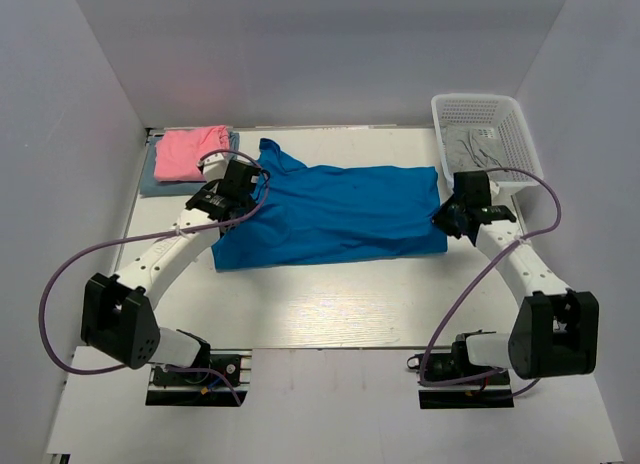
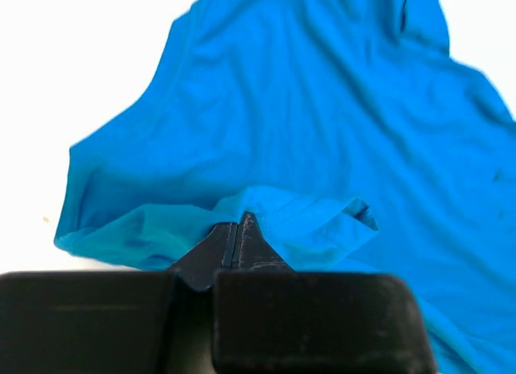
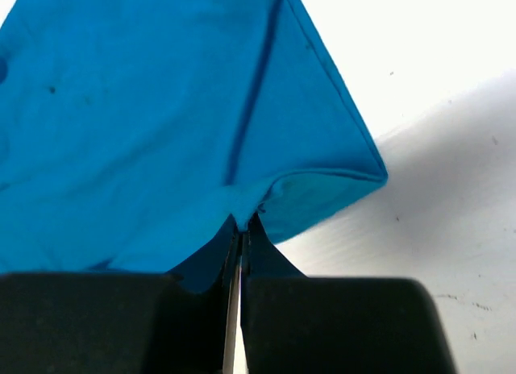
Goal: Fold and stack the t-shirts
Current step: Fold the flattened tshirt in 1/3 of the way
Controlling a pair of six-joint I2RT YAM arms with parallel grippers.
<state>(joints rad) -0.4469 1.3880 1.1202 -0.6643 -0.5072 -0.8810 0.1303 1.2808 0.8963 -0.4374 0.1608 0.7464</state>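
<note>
- Two hands clamp the blue t-shirt [image 1: 340, 214], mid-frame: left hand [image 2: 239, 229] on its left edge, right hand [image 3: 242, 226] on its right corner.
- Grey-blue shirt [image 1: 158, 181], upper left, mostly hidden under pink shirt [image 1: 190, 152].
- Pale tabletop [image 1: 330, 304], white walls [image 1: 300, 44].

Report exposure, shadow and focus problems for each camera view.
Top external view: even, soft light, only faint shadows on the white table. Left wrist view: table blown out to plain white, left gripper body dark and blurred against the large bright blue cloth t-shirt. Right wrist view: table overexposed upper right, grey shadow lower right, right gripper blurred.
</note>
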